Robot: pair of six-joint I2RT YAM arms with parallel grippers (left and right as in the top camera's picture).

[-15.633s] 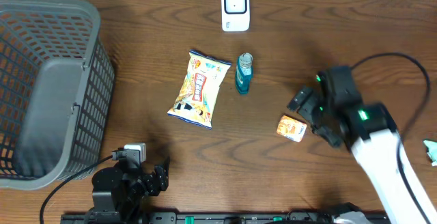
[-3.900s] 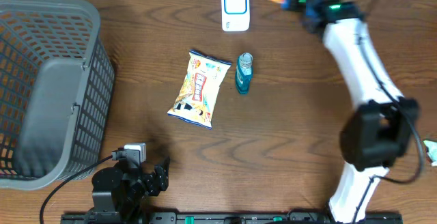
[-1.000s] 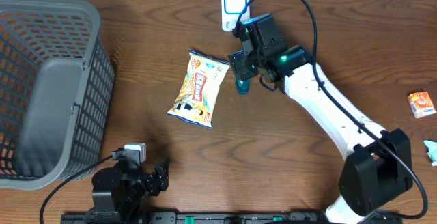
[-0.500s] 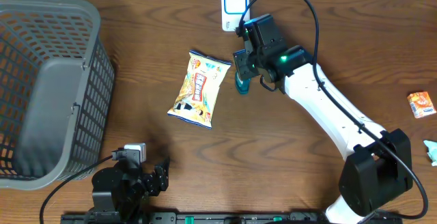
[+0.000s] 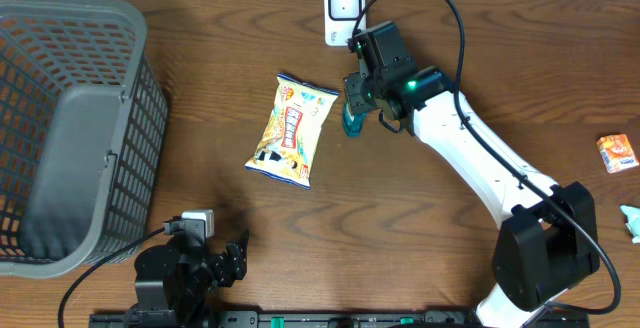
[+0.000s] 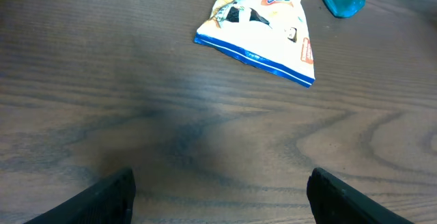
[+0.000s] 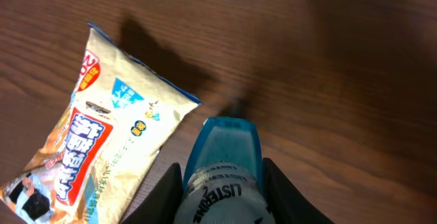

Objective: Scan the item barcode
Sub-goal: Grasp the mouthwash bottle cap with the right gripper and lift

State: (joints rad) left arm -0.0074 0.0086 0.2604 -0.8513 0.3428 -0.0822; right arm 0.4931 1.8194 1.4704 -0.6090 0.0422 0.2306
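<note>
Overhead: right gripper (image 5: pixel 356 106) is down on the blue bottle (image 5: pixel 351 121). The bottle stands on the table (image 5: pixel 420 258) just right of the snack bag (image 5: pixel 292 130) and a short way in front of the scanner (image 5: pixel 344 10). Left gripper (image 5: pixel 232 255) is at the near edge, well apart from all of it.

Left wrist: jaws wide, nothing between them. Bag and bottle are ahead of it, out of reach. Leave it parked.

Right wrist: fingers (image 7: pixel 171 186) sit against both sides of the bottle, so I read it as gripped. The bag corner is just beside the left finger.

How I'd do it:
- Lift straight up first so the bag doesn't drag.
- Carry the bottle to the scanner.
- No barcode visible here, so expect to roll the wrist until it faces the scanner window.
- Move slowly, since a round, slick bottle may twist in the grip.
</note>
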